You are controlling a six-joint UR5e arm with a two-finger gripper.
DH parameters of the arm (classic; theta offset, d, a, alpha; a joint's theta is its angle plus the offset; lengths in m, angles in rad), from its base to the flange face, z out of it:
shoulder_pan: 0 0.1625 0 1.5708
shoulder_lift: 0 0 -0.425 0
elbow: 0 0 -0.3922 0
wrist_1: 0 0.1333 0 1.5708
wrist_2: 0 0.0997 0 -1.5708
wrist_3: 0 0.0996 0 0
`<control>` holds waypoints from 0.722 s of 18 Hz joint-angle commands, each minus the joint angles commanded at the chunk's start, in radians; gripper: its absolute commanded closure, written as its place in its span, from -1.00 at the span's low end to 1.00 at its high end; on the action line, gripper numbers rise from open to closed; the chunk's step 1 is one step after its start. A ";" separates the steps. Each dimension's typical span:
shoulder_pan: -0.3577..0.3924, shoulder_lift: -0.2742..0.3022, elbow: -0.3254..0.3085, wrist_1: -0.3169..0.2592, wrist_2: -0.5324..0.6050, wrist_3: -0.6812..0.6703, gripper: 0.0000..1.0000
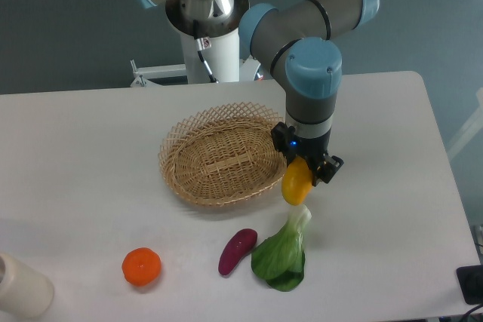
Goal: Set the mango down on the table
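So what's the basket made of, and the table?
The basket looks like woven wicker: tan strands crossing, with an open lattice rim. The table seems a smooth, matte white board, perhaps laminate or plastic; only soft shadows show, so I can't be sure.

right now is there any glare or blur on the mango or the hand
Fixed camera view: the mango is sharp, with a soft sheen but no blown-out glare; the hand is dark and its fingers are hard to separate; the table is evenly lit, with soft shadows.
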 joint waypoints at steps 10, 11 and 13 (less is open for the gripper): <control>-0.002 -0.003 0.014 -0.006 -0.003 0.000 0.10; -0.002 -0.005 0.012 -0.006 -0.002 -0.002 0.10; -0.002 -0.005 0.011 -0.006 -0.002 -0.002 0.10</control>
